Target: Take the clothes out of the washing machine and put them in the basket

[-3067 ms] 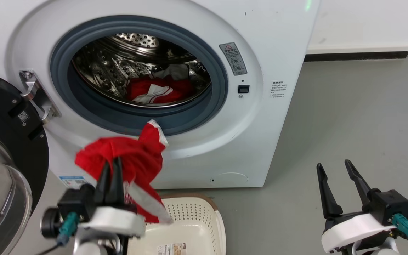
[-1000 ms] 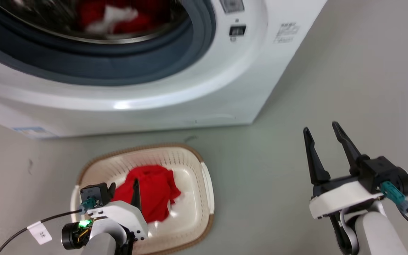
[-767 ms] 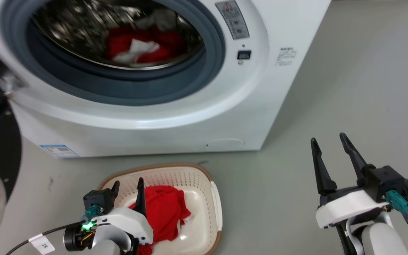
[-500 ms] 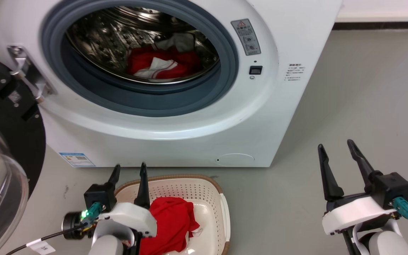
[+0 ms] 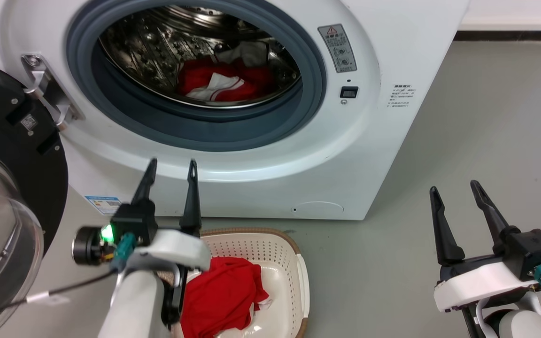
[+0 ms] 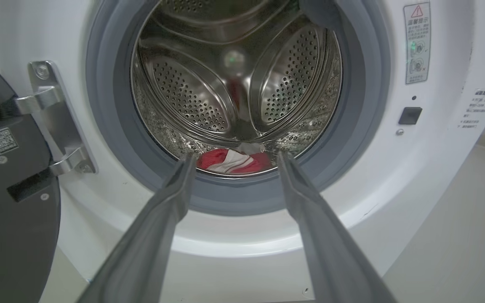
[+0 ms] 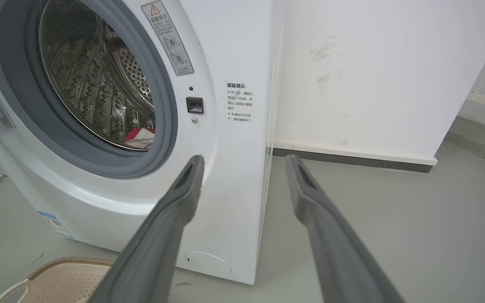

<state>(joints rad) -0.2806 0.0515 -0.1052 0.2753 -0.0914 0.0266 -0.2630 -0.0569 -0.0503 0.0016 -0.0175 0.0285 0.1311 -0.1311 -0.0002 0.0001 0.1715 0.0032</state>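
Left gripper [image 5: 172,163]: my fingers spread apart, empty, by the basket's left end and aimed at the drum opening.
Right gripper [image 5: 454,186]: fingers parted, nothing between them, over the floor [image 5: 463,117].
Basket [image 5: 256,249]: on the floor before the washing machine, with a red garment [image 5: 223,295] heaped inside.
Washing machine [image 5: 374,141]: door [image 5: 12,141] open on my left.
Drum [image 6: 192,92]: red clothes [image 5: 219,84] with white trim at the bottom — perhaps a pale piece behind.
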